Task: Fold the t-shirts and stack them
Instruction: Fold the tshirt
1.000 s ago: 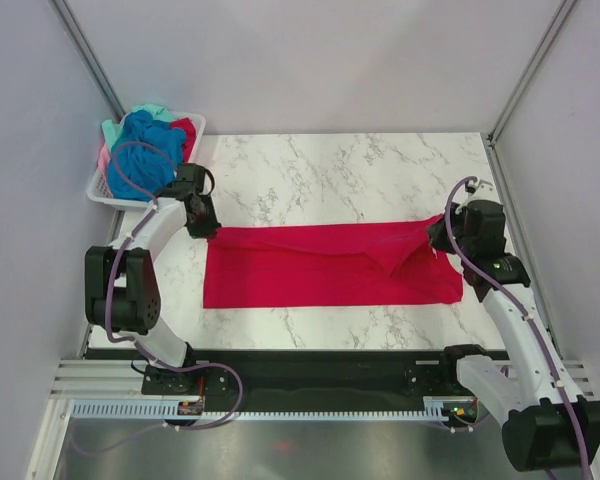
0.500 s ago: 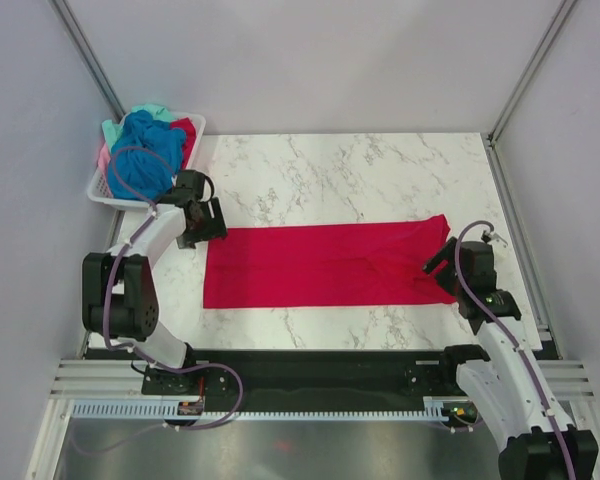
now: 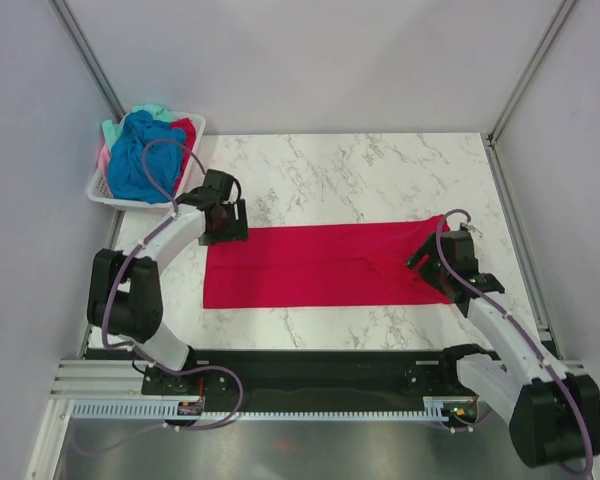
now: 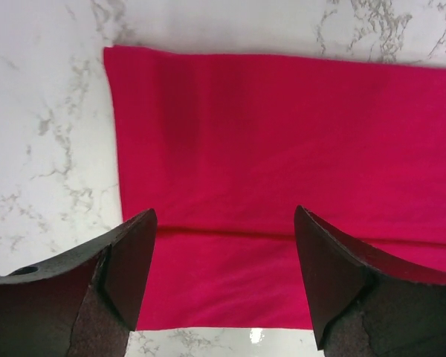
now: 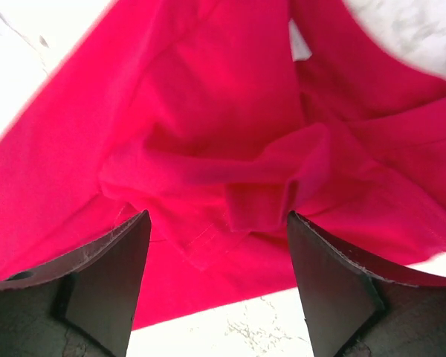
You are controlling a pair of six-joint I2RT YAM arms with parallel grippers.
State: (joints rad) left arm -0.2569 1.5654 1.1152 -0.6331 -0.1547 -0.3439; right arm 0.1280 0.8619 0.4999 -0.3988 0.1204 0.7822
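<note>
Left gripper (image 4: 223,217): fingers spread wide, nothing between them. It sits at the far left corner of the crimson red cloth t-shirt (image 3: 320,265), and its wrist camera looks along that end. Whether the fingertips touch the cloth cannot be told. Right gripper (image 5: 219,217): fingers likewise apart, holding nothing, over the shirt's right end. There the cloth is rumpled into loose overlapping folds and a stitched hem shows. The shirt lies on the white marble-patterned table (image 3: 340,170) as a long band running left to right between the two arms. Its left and middle parts are flat and smooth, and one lengthwise fold line is visible in the left wrist view. A white slatted plastic basket (image 3: 98,188) stands at the table's far left corner, well apart from the shirt. It holds a heap: a bright blue t-shirt (image 3: 138,160) on top, a teal one (image 3: 152,109) behind, a pink one (image 3: 104,158) at the left edge and a red one (image 3: 186,130) at the right.
</note>
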